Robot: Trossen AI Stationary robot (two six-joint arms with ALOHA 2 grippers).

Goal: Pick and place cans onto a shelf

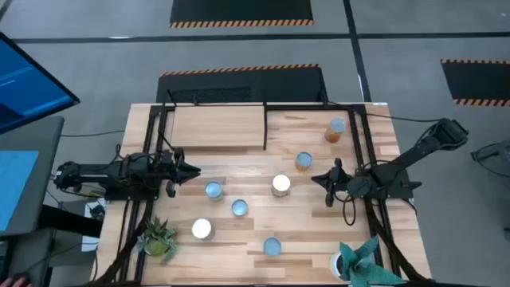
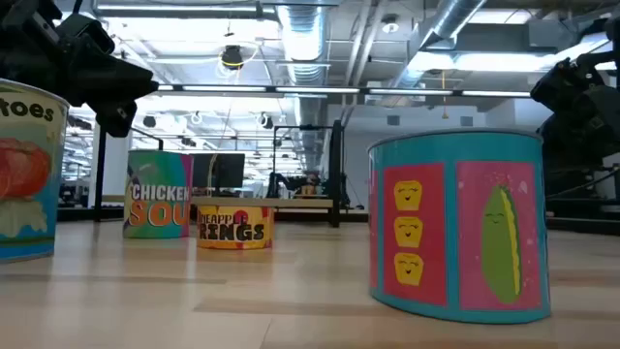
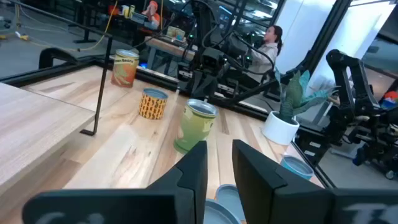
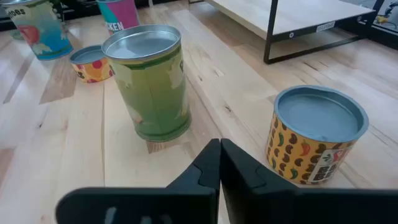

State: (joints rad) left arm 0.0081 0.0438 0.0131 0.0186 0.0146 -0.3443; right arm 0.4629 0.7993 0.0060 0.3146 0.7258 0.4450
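the shelf (image 1: 219,127) sits at the far side of the table (image 1: 374,239), a pale wood board in a thin black frame, and no can is on it yet. seven cans stand about on the tabletop.

the left gripper (image 1: 194,169) hangs over the left middle of the table with its two fingers a little apart, holding nothing. the closest can to it is the small blue-topped can (image 1: 213,190), just beside it on the near side. the right gripper (image 1: 316,178) hangs at the right with its fingers pressed together and empty. just to its left stands the tall green can (image 1: 280,185) with a shiny top, and a bit farther off is the short yellow can (image 1: 304,161) with peppers on it. an orange can (image 1: 335,130) stands far back on the right, near the shelf's right end. three more cans sit nearer the front, along with two potted plants (image 1: 158,237) at the front corners.

i think the first pick has not begun. to do it well, the right gripper should spread its fingers wide first, then line up so the green can sits right in the middle between them. it should go down low on the can, because it is tall and could tip. squeeze gently, lift straight up, and steer clear of the yellow can. then set it flat on the shelf board, away from the black frame.
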